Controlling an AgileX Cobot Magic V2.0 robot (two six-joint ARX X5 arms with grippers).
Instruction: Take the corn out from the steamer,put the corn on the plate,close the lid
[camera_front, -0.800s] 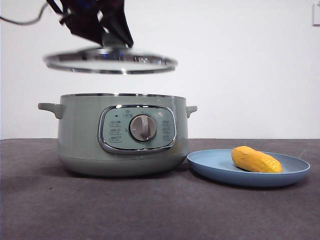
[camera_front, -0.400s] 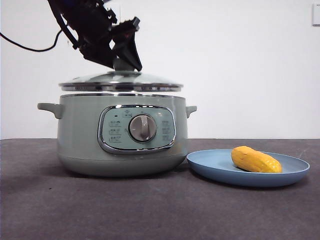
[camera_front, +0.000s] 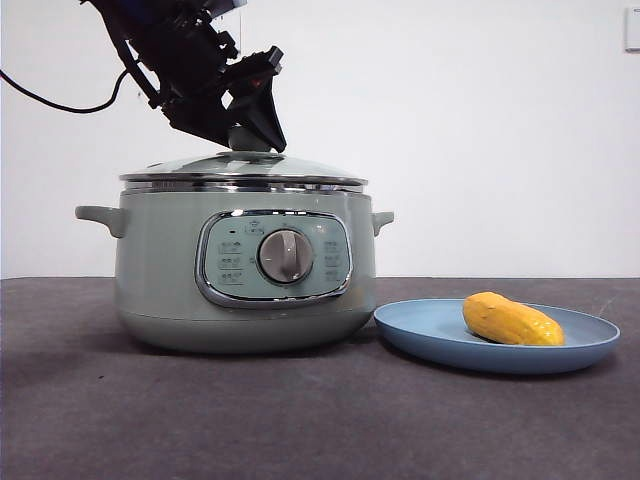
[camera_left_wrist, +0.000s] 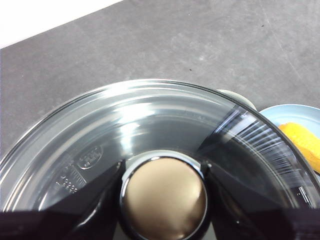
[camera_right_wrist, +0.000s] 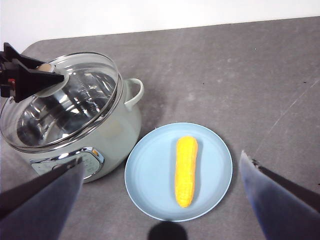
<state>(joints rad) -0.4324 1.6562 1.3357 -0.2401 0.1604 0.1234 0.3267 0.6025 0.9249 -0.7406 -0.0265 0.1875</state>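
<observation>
Dark grey table (camera_front: 320, 420), white wall (camera_front: 480, 130)

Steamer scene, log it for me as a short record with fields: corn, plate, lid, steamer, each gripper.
corn: lying on the plate, off the steamer
plate: on the table beside the steamer
lid: held just above the steamer's rim, not yet seated
steamer: upright, dial facing the front camera
left gripper: jaws clamped on the lid's knob
right gripper: open, raised above the plate, holding nothing
task stage: corn plated, lid almost on, knob not yet released
</observation>
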